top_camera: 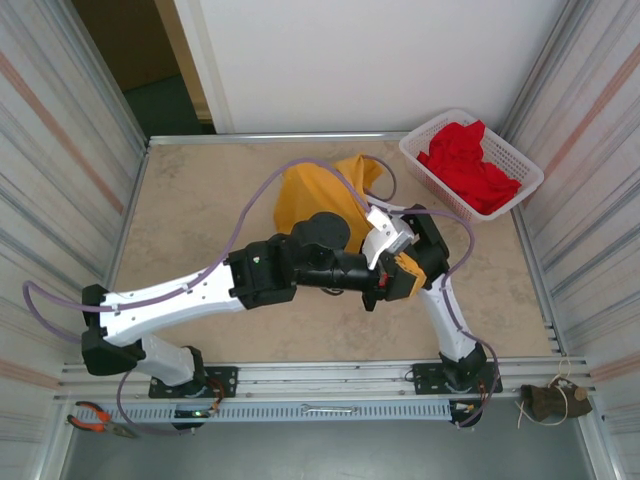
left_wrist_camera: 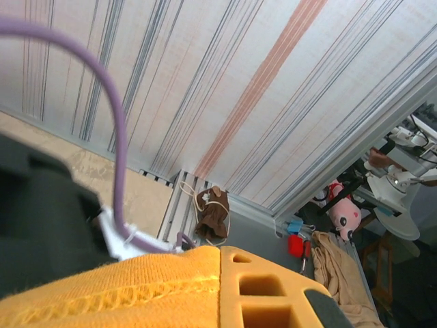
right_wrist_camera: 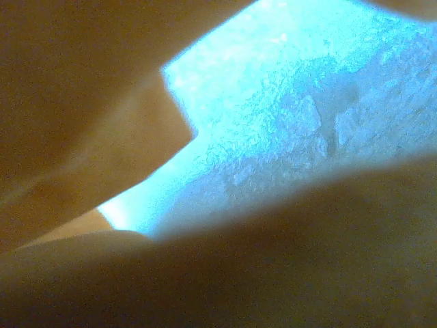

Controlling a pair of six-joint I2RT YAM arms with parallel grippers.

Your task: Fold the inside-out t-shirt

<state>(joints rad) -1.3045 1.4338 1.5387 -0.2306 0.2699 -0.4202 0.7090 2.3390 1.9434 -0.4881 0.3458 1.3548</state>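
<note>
One mustard t-shirt (top_camera: 305,200), rumpled knit mound.

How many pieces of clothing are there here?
2: a yellow t-shirt bunched on the table, and a red garment in the basket at far right. More could be hidden beneath it.

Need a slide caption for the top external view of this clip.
Left arm and right arm meet at the bunched mustard t-shirt mid-table; red garment lies in the white basket.
</note>
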